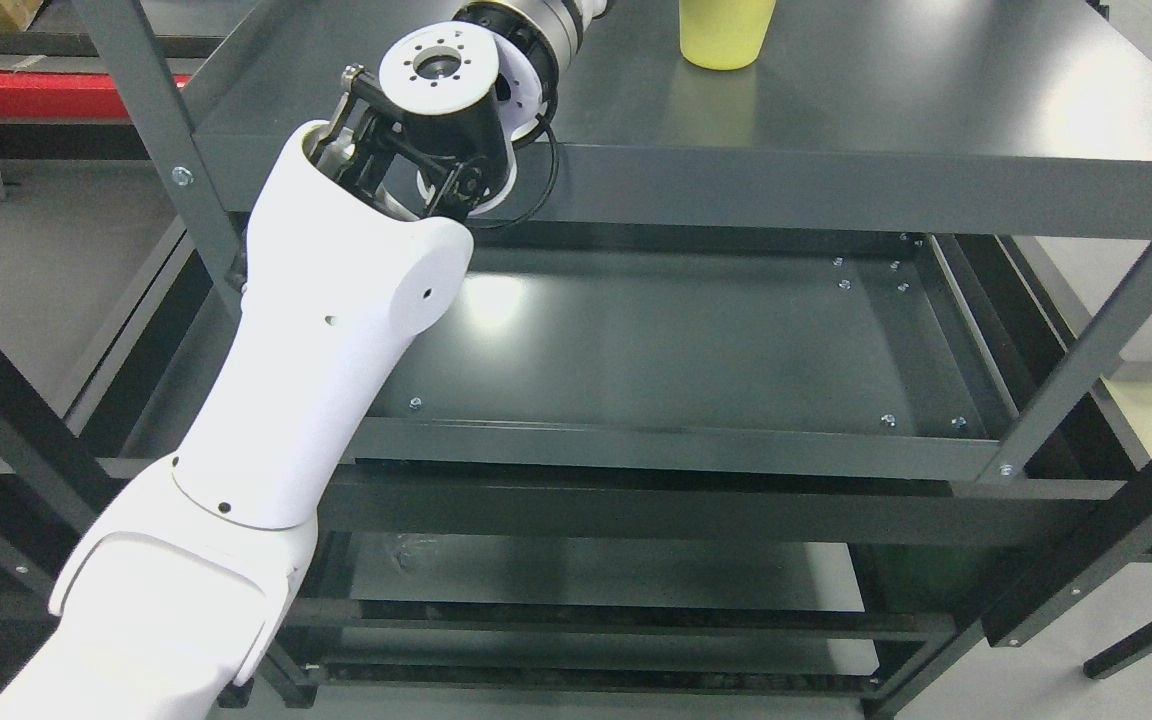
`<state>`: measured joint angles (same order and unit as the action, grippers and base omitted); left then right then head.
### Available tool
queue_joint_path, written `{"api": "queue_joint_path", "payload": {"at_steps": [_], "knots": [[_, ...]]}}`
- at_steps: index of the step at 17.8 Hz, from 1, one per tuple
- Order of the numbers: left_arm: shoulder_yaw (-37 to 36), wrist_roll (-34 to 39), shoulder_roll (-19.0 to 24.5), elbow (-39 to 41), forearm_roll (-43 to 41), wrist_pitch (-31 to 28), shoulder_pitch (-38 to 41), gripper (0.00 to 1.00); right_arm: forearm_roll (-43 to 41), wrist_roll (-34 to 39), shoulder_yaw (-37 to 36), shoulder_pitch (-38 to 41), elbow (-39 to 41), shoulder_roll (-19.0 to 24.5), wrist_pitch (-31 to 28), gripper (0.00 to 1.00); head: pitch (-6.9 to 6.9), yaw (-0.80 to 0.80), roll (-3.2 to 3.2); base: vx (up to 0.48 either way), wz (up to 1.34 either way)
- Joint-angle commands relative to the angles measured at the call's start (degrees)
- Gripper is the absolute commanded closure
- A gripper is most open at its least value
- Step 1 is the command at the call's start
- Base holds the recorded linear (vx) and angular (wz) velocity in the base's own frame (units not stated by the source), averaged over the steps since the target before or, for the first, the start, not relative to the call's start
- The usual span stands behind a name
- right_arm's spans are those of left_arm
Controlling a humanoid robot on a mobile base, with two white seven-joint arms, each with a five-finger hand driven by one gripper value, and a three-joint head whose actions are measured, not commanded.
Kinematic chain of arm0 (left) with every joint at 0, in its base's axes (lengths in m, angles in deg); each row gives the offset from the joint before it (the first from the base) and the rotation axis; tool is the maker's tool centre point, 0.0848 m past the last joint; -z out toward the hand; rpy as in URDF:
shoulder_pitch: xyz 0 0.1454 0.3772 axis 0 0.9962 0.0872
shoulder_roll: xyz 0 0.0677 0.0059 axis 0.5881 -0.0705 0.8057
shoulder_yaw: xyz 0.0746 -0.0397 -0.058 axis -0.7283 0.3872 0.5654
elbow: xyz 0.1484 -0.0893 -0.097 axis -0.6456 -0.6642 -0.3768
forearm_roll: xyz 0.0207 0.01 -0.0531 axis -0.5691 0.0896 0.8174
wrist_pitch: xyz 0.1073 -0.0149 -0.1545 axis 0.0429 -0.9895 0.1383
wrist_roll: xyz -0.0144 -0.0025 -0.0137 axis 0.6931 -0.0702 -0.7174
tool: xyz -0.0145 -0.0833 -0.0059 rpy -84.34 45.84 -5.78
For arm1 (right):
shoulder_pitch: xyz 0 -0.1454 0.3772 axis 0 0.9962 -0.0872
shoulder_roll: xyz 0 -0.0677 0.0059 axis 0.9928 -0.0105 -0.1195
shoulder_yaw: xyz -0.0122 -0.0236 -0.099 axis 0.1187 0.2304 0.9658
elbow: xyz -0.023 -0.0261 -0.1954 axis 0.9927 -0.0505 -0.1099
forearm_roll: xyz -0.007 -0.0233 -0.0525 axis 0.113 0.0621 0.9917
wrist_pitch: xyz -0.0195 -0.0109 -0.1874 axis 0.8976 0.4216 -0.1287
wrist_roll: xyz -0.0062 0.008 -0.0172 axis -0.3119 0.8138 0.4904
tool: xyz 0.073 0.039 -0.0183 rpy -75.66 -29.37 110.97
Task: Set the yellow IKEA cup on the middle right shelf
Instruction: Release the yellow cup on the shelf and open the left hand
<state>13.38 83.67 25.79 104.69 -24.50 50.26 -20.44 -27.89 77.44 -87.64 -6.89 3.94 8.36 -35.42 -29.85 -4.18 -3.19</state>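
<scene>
The white left arm (336,330) enters from the lower left and reaches up over the dark grey metal shelf (886,110) at the top of the frame; its wrist runs off the upper edge, so the robot hand lies outside the frame (finger state cannot be told). The yellow plastic cup (724,35) stands upright on that shelf, right of the wrist and apart from it. Below is a second grey shelf (656,340).

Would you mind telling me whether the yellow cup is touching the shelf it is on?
Touching: the head view shows the cup standing with its base directly on the shelf.
</scene>
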Motion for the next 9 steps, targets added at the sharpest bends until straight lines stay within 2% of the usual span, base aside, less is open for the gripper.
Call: {"api": "queue_joint_path", "payload": {"at_steps": [1,6,9], "knots": [[5.7,-5.8,1.0,7.7,-1.0,0.0,-0.2,0.03,-1.4,0.0,1.0,0.8,0.0,-1.0,0.0,0.01,0.0,0.0,0.0,0.0,0.0],[6.2,-10.5,1.0,9.7,-0.7,-0.1,-0.5,0.03,-1.4,0.0,1.0,0.8,0.0,-1.0,0.0,0.01,0.0,0.0,0.0,0.0,0.0],[5.9,-16.0,1.0,10.2,2.4,-0.5,0.2,0.03,-1.4,0.0,1.0,0.8,0.0,-1.0,0.0,0.0,0.0,0.0,0.0,0.0,0.0]]}}
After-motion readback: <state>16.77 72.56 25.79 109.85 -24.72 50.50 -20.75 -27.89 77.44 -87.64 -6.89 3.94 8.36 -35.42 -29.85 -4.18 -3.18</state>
